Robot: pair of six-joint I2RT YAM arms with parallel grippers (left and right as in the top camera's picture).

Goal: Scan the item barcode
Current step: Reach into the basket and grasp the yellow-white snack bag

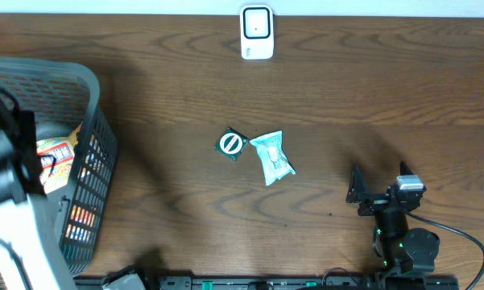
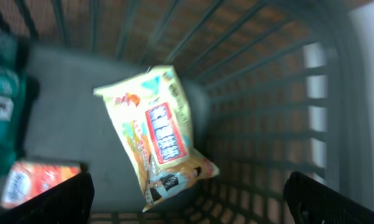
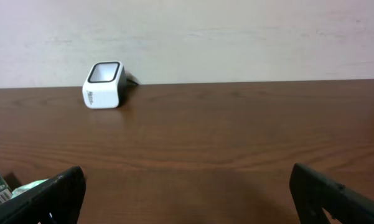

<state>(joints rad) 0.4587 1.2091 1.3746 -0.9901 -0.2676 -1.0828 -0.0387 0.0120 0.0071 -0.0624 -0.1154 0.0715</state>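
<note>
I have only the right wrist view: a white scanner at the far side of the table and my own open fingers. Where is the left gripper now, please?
Observer: The left gripper hangs over the grey basket at the left end of the table.
Operator: Does it hold an item?
Observer: No, its jaws are open and empty; a yellow snack packet lies in the basket under it.
Operator: I see something green at my lower left edge. What is it?
Observer: Two items side by side near the table's middle: a dark green square packet and a pale green packet.
</note>
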